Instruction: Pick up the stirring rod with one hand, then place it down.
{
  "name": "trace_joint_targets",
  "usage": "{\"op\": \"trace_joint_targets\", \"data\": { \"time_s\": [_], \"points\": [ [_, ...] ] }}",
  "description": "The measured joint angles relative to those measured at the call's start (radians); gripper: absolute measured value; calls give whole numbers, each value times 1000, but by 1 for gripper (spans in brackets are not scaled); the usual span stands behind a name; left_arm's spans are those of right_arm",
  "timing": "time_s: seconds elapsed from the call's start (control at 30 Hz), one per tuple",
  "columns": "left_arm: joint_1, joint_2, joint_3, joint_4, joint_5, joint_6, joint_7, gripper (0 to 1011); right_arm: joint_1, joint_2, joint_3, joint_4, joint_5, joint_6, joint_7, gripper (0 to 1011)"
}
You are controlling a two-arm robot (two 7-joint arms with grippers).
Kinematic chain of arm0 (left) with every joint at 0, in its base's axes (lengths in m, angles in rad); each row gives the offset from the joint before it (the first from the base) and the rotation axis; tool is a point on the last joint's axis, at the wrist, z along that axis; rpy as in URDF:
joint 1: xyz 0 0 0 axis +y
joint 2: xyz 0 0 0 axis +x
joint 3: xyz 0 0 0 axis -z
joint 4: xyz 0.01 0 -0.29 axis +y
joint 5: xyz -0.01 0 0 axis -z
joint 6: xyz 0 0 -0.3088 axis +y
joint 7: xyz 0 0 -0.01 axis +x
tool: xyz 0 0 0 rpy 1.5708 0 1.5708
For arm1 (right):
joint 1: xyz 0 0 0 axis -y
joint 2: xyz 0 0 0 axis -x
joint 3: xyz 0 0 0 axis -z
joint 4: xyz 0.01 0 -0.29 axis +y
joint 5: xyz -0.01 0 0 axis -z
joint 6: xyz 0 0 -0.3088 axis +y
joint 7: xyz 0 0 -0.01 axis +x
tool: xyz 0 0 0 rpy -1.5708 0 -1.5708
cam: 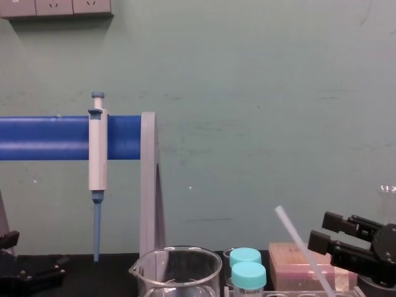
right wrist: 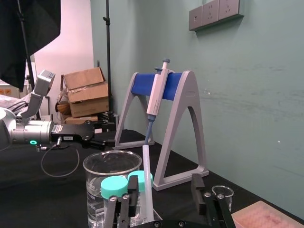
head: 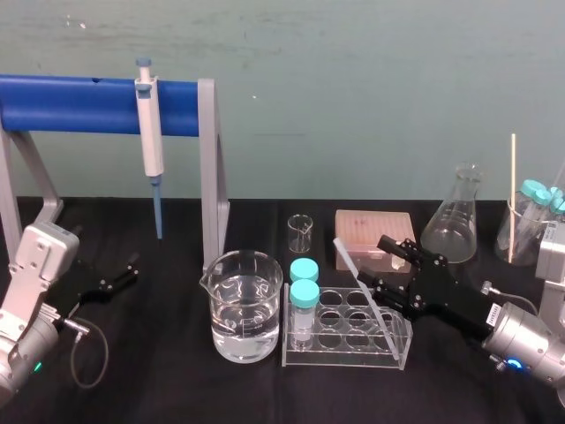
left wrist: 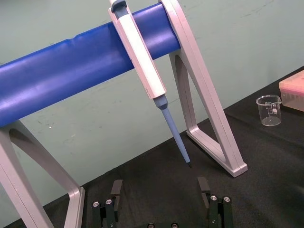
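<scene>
Clock directions are read on the head view, with 12 o'clock pointing away from the robot. The right gripper [head: 371, 261] sat low at 4 o'clock on the black table [head: 159, 371], pointing toward 10 o'clock over the clear tube rack [head: 344, 359]. Its jaws stood wide apart and clamped nothing. The stirring rod [head: 351, 265] ran between them at a tilt, its lower end toward the 4 o'clock end of the rack and its upper end raised toward 11 o'clock. In the right wrist view the rod lay just beside one finger [right wrist: 133, 190] and well apart from the other; contact with the near finger could not be confirmed. Two teal-capped tubes [head: 305, 291] stood in the 9 o'clock end of the rack. A large beaker [head: 245, 265] of clear liquid stood just beside the rack at its 9 o'clock. A small empty beaker [head: 300, 232] and a pink box [head: 372, 228] stood at 12 o'clock of the rack, and a conical flask [head: 452, 221] at 2 o'clock. The left gripper [head: 128, 270] sat low at 9 o'clock on the table, near the foot of the blue-barred stand [head: 210, 177], which carried a pipette [head: 150, 141]. Its jaws were likewise wide apart with nothing between them.
</scene>
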Motion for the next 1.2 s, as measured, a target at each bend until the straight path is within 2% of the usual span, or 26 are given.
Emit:
{"op": "trace_joint_targets", "data": {
  "time_s": [0.03,0.17,0.2,0.27,0.3,0.4,0.5,0.53,0.6,0.63,0.67,0.73,0.77,0.8,0.87,1.0,1.2],
  "points": [
    [0,0,0,0,0,0,0,1000,0,0,0,0,0,0,0,726],
    [0,0,0,0,0,0,0,1000,0,0,0,0,0,0,1,812],
    [0,0,0,0,0,0,0,1000,0,0,0,0,1,0,1,875],
    [0,0,0,0,0,0,0,1000,0,0,0,0,1,0,1,890],
    [0,0,0,0,0,0,0,1000,0,0,0,0,1,0,1,954],
    [0,0,0,0,0,0,0,1000,-3,1,4,-10,-3,2,-15,1003],
    [0,0,0,0,0,0,0,1000,-23,3,32,-55,-34,14,-121,1003],
    [0,0,0,0,0,0,0,1000,-39,3,48,-79,-56,27,-192,1003],
    [0,0,0,0,0,0,0,1000,-59,1,69,-108,-87,52,-291,1003],
    [0,0,0,0,0,0,0,1000,-70,-1,80,-121,-103,69,-345,1003],
    [0,0,0,0,0,0,0,1000,-90,-9,101,-143,-133,104,-450,1003],
    [0,0,0,0,0,0,0,1000,-103,-18,118,-156,-159,135,-532,1003],
    [0,0,0,0,0,0,0,1000,-113,-30,133,-163,-182,166,-614,1003],
    [0,0,0,0,0,0,0,1000,-113,-30,133,-163,-182,166,-614,1003],
    [0,0,0,0,0,0,0,1000,-125,-51,152,-164,-219,220,-723,1003],
    [0,0,0,0,0,0,0,1000,-127,-67,158,-154,-243,272,-775,1003],
    [0,0,0,0,0,0,0,1000,-126,-76,158,-147,-258,295,-780,1003]
  ]
}}
